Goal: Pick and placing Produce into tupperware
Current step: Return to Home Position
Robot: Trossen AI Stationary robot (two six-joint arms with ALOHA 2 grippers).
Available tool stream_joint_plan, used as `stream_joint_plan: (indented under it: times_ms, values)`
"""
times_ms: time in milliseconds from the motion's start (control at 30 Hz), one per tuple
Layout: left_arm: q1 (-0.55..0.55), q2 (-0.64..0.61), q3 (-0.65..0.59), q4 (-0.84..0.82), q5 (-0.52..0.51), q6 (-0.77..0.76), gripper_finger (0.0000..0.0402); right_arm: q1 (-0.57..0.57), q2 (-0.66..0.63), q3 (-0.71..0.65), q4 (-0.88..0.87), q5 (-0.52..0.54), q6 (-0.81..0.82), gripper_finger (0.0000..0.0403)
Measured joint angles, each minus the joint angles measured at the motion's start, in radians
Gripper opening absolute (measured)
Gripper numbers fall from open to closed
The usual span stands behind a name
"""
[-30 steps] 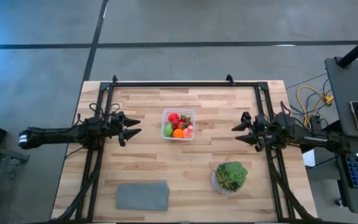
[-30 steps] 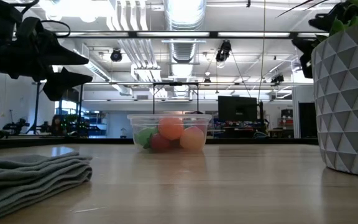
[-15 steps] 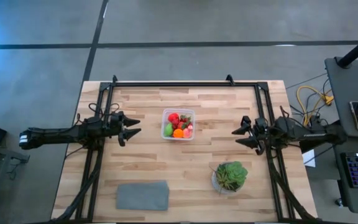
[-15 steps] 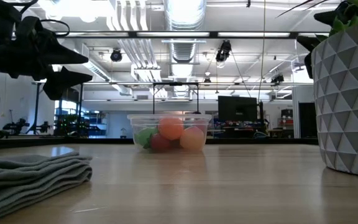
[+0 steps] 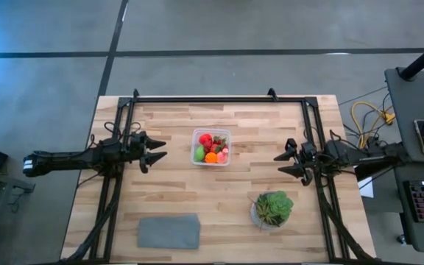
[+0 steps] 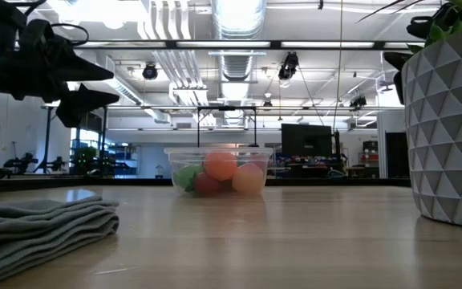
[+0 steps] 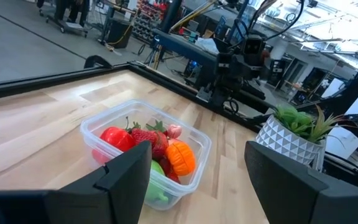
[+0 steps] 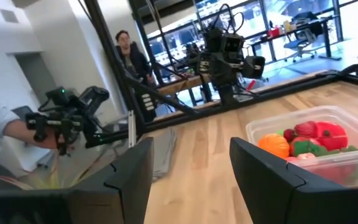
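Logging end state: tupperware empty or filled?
Filled: the tupperware holds red, orange, green and pink produce; the high view shows no piece loose on the table.

1. Table (image 5: 219, 191): pale wood planks, smooth, low sheen
2. Tupperware (image 5: 212, 131): clear colourless plastic, glossy, thin walls
3. Produce (image 7: 179, 158): shiny moulded plastic look, strawberries dimpled
4. Mat (image 5: 169, 231): grey cloth, folded, soft and matt
5. Plant pot (image 6: 447, 136): white, faceted, matt, finely rough
6. Table frame (image 5: 219, 98): black metal, matt
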Motion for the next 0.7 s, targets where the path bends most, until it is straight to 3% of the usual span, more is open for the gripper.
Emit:
stream_joint_plan:
  times_ms: [333,700]
  values:
    - [0.000,0.001,0.000,0.055,0.002,0.034,0.0245,-0.151,0.000,0.000,-0.036,-0.162,-0.026,0.0203]
    - [0.000,0.017,0.000,0.055,0.005,0.027,0.0245,-0.197,0.002,0.000,-0.135,-0.159,0.004,0.0203]
